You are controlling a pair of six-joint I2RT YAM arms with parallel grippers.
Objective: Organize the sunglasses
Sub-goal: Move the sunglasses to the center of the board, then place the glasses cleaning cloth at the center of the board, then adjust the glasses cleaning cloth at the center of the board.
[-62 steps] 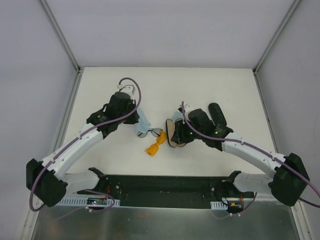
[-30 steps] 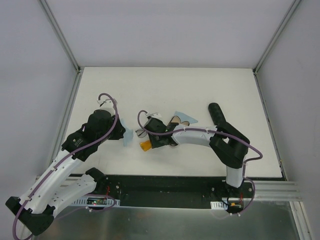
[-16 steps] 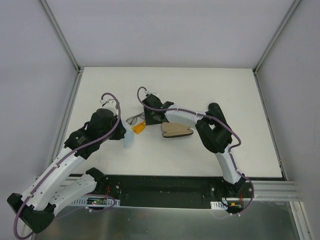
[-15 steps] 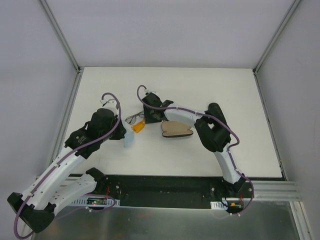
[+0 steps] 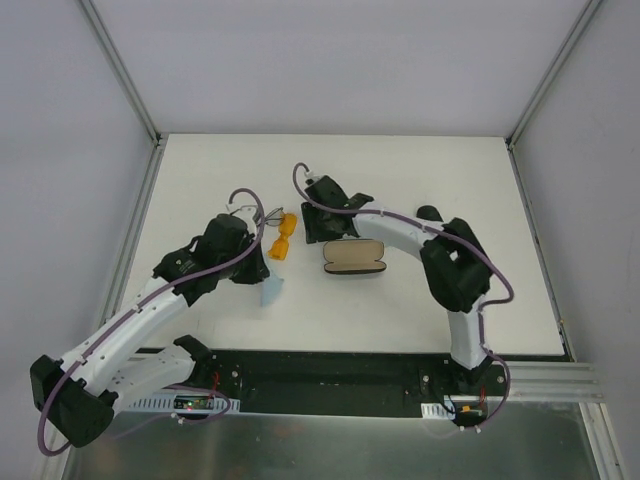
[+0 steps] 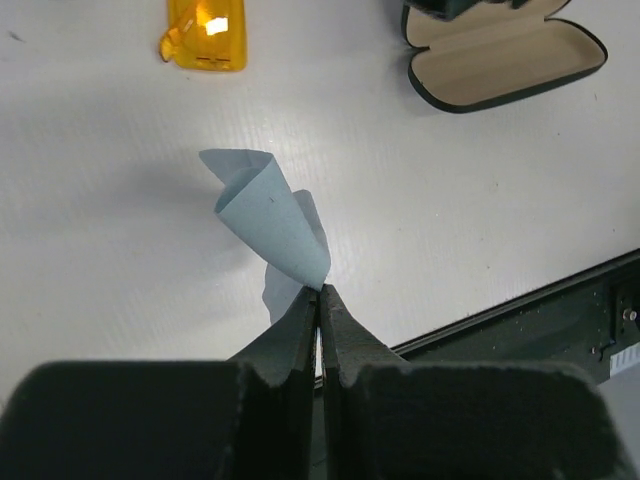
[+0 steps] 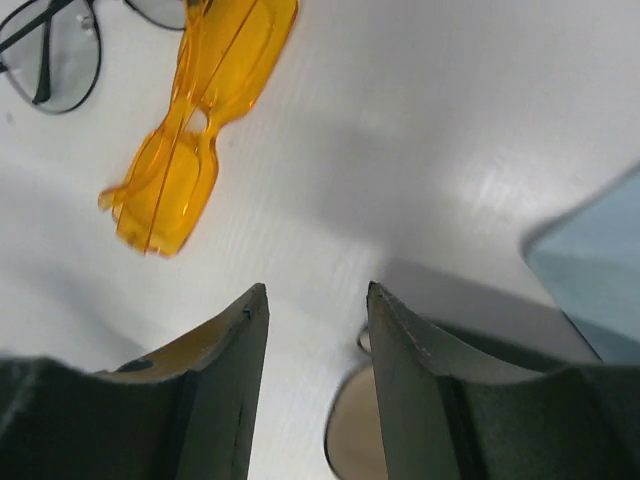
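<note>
Toward the left edge of the bench [image 5: 200, 170], left jaws pinch the blue cloth [image 6: 275, 215] aside, seemingly freeing the orange sunglasses [image 7: 200, 130] for the spread right jaws to their right.

On worktop [image 5: 480, 180]: plastic sunglasses [image 5: 282, 234] left of open case [image 5: 354, 258]; wire-framed sunglasses [image 7: 50, 55] just beside, further left; cloth [image 5: 270, 291] before both.

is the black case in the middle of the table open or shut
Open: the black case lies spread flat with its tan lining facing up, and no glasses show inside it.
</note>
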